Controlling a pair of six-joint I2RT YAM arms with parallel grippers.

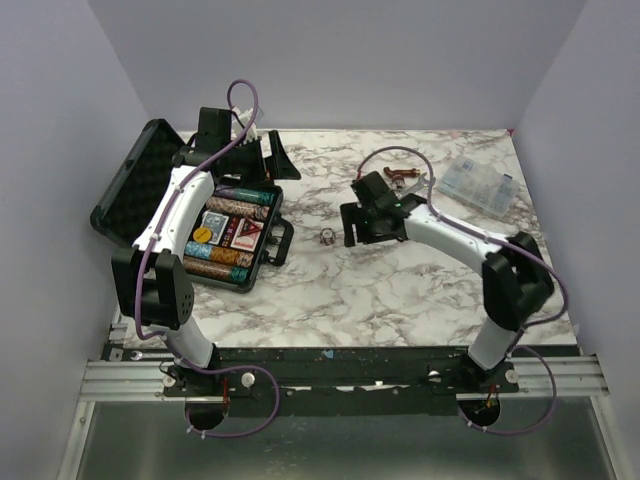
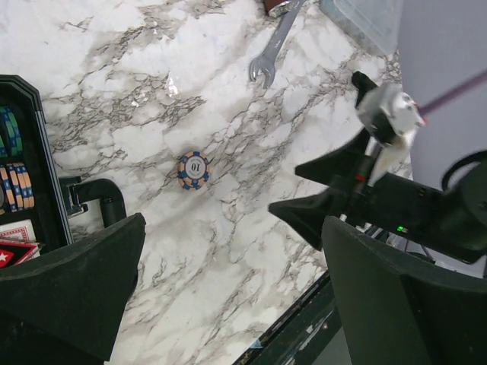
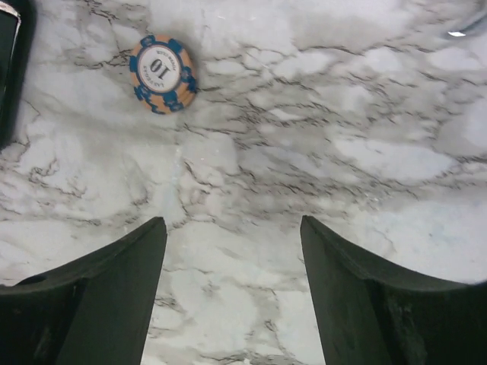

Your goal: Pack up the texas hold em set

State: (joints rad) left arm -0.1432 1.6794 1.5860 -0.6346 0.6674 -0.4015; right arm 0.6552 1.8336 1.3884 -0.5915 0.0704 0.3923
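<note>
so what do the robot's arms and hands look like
The left arm and right arm have white shells, black joints and purple cables looping alongside. The left hand and right hand each have two broad black wedge-shaped fingers.

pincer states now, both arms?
Left pincer: open, empty.
Right pincer: open, empty; orange chip lies loose beyond it.

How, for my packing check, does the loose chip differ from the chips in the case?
The loose chip lies flat, face up; the chips in the case stand on edge. The loose chip sits alone on the table; those chips are packed in rows. Both have striped rims.
</note>
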